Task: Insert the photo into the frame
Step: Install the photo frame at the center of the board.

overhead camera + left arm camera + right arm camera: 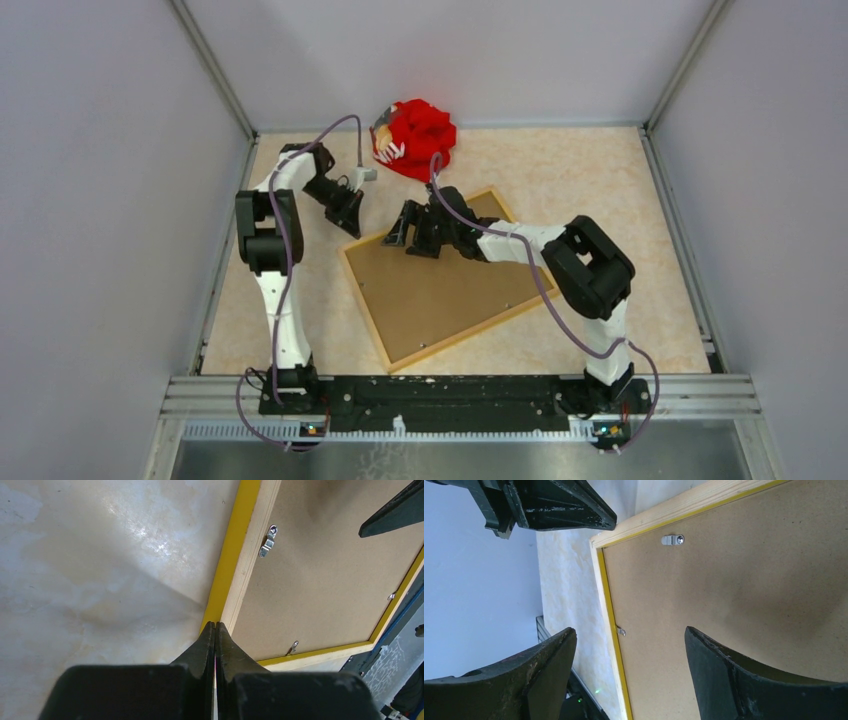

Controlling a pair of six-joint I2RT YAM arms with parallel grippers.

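The frame [366, 308] lies face down in the middle of the table, with its wood-coloured back up and its yellow edge showing [235, 550]. A plain brown backing board [440, 285] fills it. The photo is hidden. My left gripper [352, 222] is shut with nothing seen between its tips. The tips [215, 625] hover over the frame's far rim near its far-left corner. My right gripper [400, 235] is open and empty. It hangs over the frame's far-left part [629, 632], with both fingers over the frame.
A red plush thing [415, 138] lies at the back of the table, just beyond the frame's far corner. Small metal turn clips [268, 541] [672, 540] sit along the frame's inner edge. Grey walls enclose the table on three sides.
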